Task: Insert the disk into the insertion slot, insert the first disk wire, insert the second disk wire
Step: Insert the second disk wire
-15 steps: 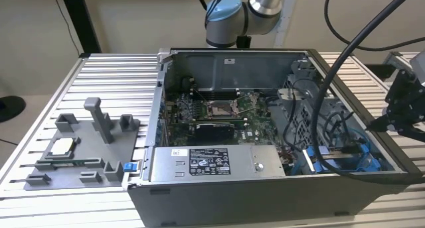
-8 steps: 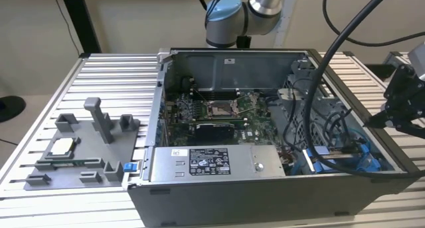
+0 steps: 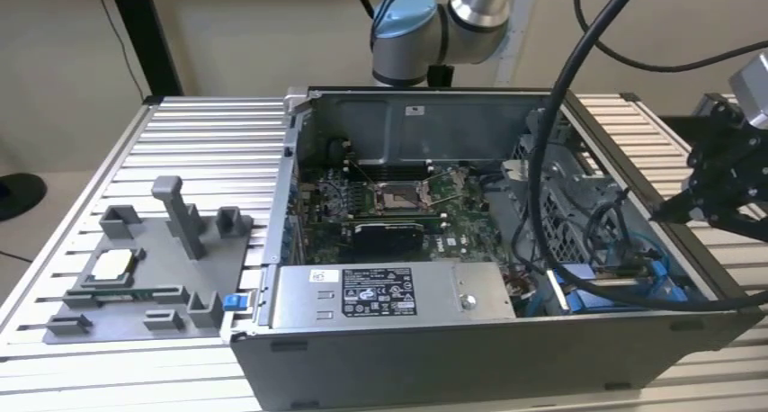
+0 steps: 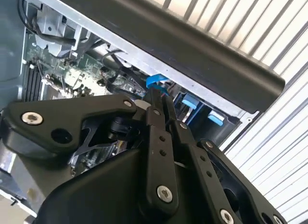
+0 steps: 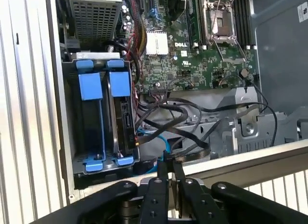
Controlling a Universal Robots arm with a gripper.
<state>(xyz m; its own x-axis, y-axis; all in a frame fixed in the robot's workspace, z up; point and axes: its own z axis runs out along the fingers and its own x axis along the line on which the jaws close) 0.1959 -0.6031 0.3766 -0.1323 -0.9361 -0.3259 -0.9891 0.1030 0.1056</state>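
Disk [image 5: 122, 118] work comes down to the open computer case [image 3: 480, 376] on the ribbed desk [image 3: 204, 142], so start with the case. It lies with its side off, motherboard [image 3: 397, 205] and power supply [image 3: 390, 295] showing, and the drive cage sits at the corner toward the exterior view's right.

In the first wrist view two blue-fronted carriers stand side by side in that cage. The one nearer the motherboard shows a dark connector edge, and I take it for the disk, already seated in the insertion slot [image 5: 98, 164]. The other blue tray [image 5: 89, 86] sits beside it, against the case wall.

The pincer [image 5: 168, 168] hangs over the case rim close to the cage. In both wrist views its fingers [image 4: 159, 132] look drawn together to a narrow tip, and something thin and light blue [image 4: 156, 81] sits at that tip; I judge it to be a disk wire, though whether it is truly gripped cannot be told.

Black cables [image 5: 178, 120] loop between the pincer and the disk's connector edge. To seat the wire well, the plug should be squared to the socket, kept clear of those loops, and pushed straight along the socket's axis without sideways force.
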